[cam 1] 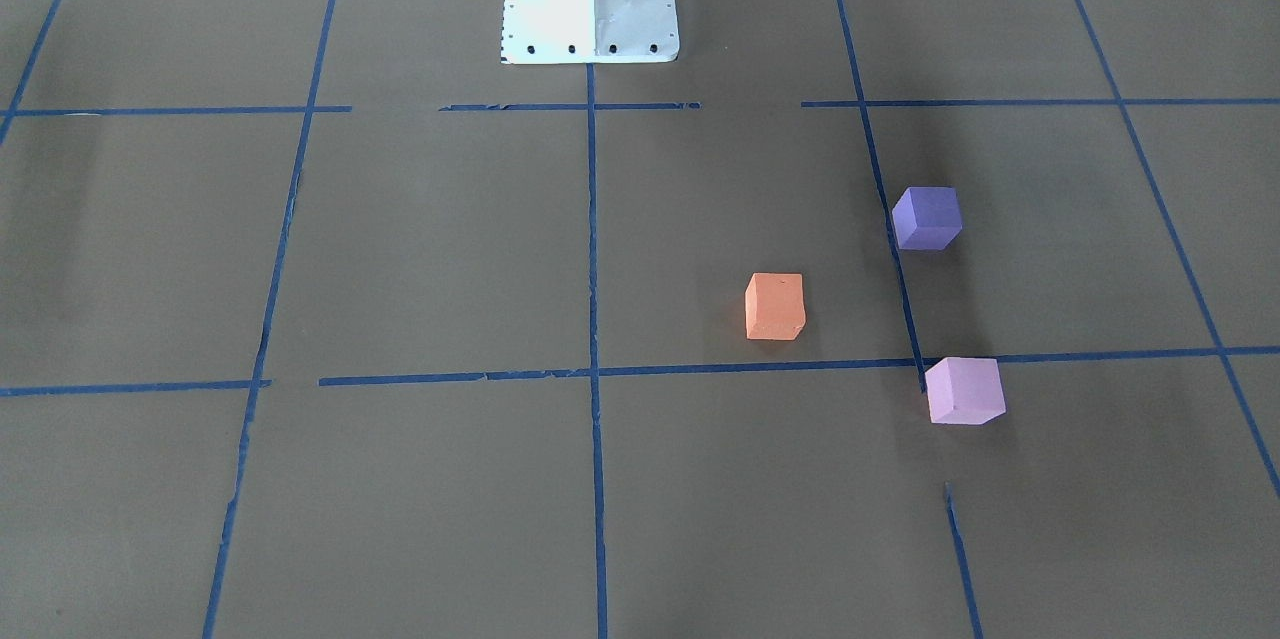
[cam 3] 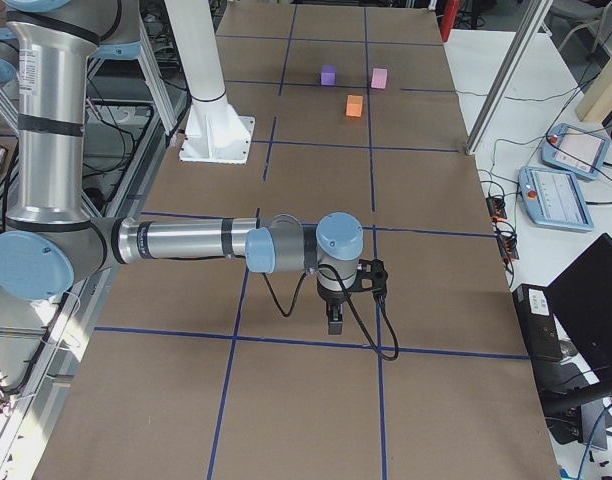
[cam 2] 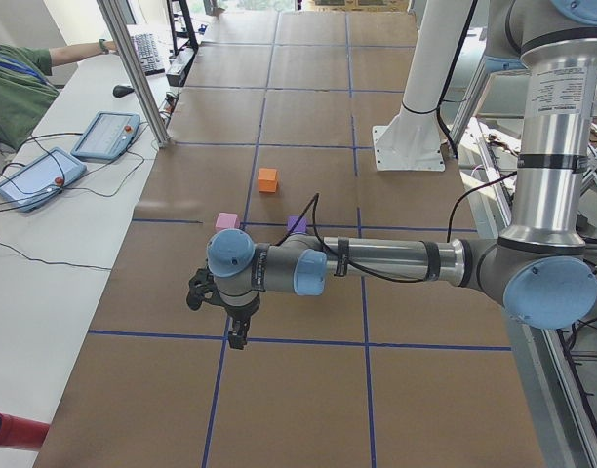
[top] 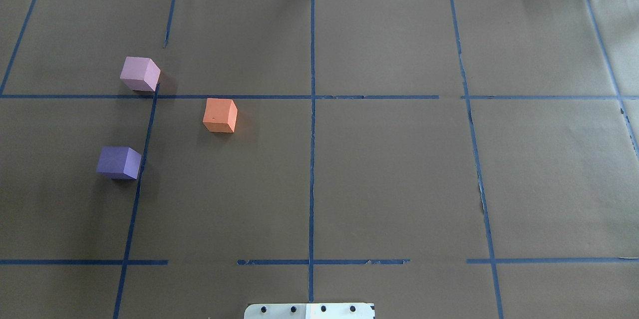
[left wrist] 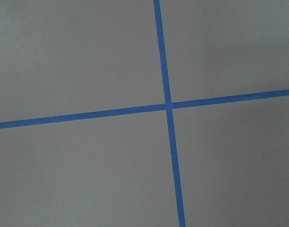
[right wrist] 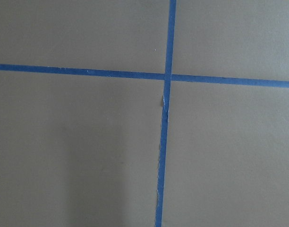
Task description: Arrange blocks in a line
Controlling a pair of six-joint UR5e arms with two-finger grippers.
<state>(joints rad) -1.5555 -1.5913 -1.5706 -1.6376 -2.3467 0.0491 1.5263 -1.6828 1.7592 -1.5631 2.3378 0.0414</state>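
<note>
Left of centre, orange foam cube lying, pale pink foam cube at ten o'clock, dark violet foam cube at eight, left gripper, right gripper hovering, opening impossible to tell.

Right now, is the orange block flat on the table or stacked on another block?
Flat: the orange block sits on the table, apart from the other two.

left gripper points down; right gripper likewise

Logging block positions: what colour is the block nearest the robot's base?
It is the dark violet-purple block, clearest in the overhead exterior view.
</note>
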